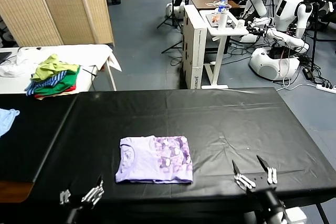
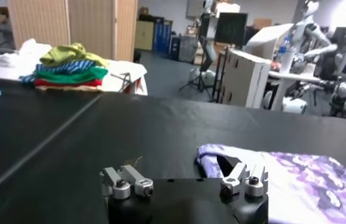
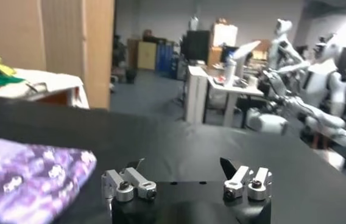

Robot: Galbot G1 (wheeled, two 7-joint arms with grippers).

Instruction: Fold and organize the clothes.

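Observation:
The clothes (image 1: 155, 166), a pale lavender T-shirt, lie folded into a neat rectangle on the black table (image 1: 220, 124), near its front edge. A white-and-purple print shows on the half nearer my right side. My left gripper (image 1: 81, 193) hovers open at the front edge, just left of the shirt and not touching it. My right gripper (image 1: 248, 163) stands open to the right of the shirt, with a gap between them. In the left wrist view the clothes (image 2: 307, 182) lie beside the empty left gripper (image 2: 182, 163). In the right wrist view the clothes (image 3: 27, 176) lie off to one side of the empty right gripper (image 3: 182, 164).
A heap of green, yellow, striped and red garments (image 1: 52, 76) sits on a white table at the back left. A light blue cloth (image 1: 6, 116) lies at the far left edge. Beyond the table stand a folding screen (image 1: 58, 6), a white cart (image 1: 198, 45) and other robots (image 1: 286, 19).

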